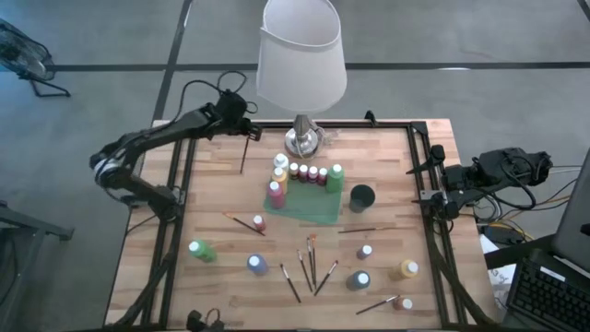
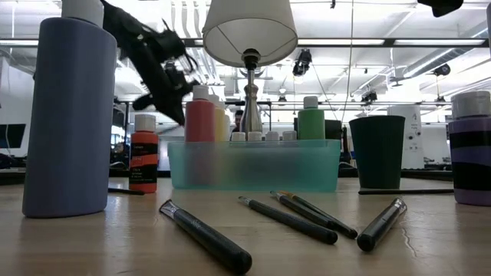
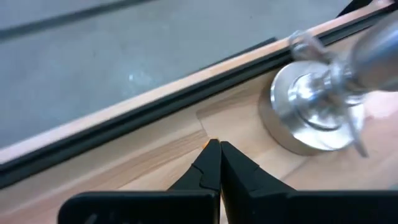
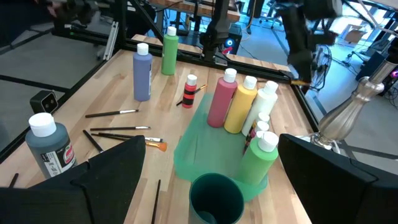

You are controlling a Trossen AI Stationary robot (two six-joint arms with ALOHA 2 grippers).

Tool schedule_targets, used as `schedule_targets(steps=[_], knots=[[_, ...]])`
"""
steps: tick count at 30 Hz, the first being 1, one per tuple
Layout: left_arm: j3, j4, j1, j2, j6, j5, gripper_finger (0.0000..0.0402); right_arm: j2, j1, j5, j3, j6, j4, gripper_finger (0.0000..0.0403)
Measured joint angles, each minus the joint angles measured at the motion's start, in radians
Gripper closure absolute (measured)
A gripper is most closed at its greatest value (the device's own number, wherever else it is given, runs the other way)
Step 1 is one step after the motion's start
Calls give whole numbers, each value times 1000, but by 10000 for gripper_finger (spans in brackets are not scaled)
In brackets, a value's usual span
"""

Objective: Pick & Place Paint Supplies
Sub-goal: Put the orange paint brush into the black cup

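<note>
Orange paintbrush [image 3: 205, 144] tip inside clenched left tool [image 3: 214, 148] (shaft only from above); right tool [image 4: 208, 144] released.

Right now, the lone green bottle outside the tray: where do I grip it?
Probably take the green bottle across its round body, just below the white cap, coming in level from the left side. It stands upright and nothing touches it there.
</note>
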Motion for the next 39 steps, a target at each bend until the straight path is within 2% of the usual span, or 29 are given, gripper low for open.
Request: schedule_targets(steps=[6, 14, 19, 23, 27, 30, 36, 39], knots=[[-57, -67, -11, -195, 15, 39, 401, 0, 0, 0, 0, 0, 0, 39], [-149, -36, -47, -470, -19, 125, 401, 0, 0, 0, 0, 0, 0, 39], [-167, -28, -74, -581, -22, 172, 401, 0, 0, 0, 0, 0, 0, 39], [-168, 29, -101, -623, -8, 235, 401, 0, 0, 0, 0, 0, 0, 39], [-168, 177, -135, -629, 20, 368, 401, 0, 0, 1, 0, 0, 0, 39], [-168, 307, -174, -627, 32, 437, 401, 1, 0, 40, 0, -3, 6, 39], [-162, 472, -283, -626, 166, 447, 401, 24, -1, 47, 0, -59, 50, 39], [-140, 495, -329, -626, 229, 398, 401, 48, -1, 48, 0, -38, 119, 39]])
